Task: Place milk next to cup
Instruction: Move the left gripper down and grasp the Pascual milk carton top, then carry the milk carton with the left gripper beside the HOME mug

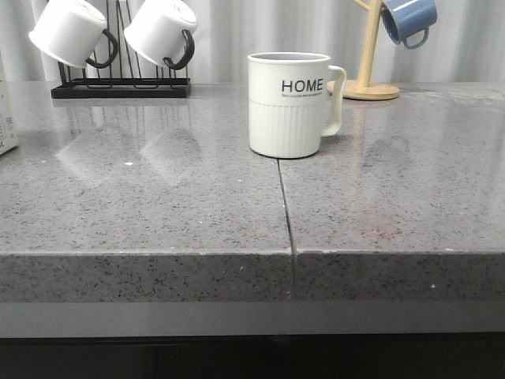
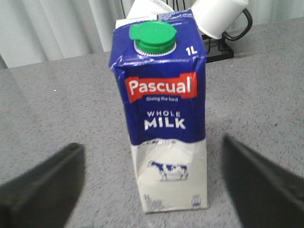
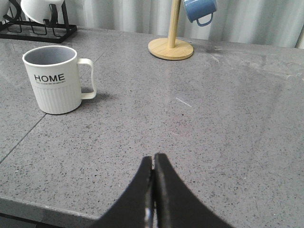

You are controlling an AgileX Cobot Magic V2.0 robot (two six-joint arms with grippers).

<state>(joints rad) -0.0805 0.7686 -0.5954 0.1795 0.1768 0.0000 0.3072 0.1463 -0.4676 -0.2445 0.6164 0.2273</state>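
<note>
The left gripper gapes wide around the upright milk without touching (the cup stands well apart), while the right gripper is pressed together, empty.

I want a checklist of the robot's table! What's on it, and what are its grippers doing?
Surface: grey speckled countertop, a seam down the middle.
Job's things: milk carton upright, green cap on; HOME cup upright, handle toward the robot's right.
Clutter: two white mugs on a black rack; blue mug on a wooden stand.
Grippers: left gripper open, carton between its fingers, not touching; right gripper shut, empty.
Cables: nothing seen.
Surroundings: pale curtain behind.
</note>
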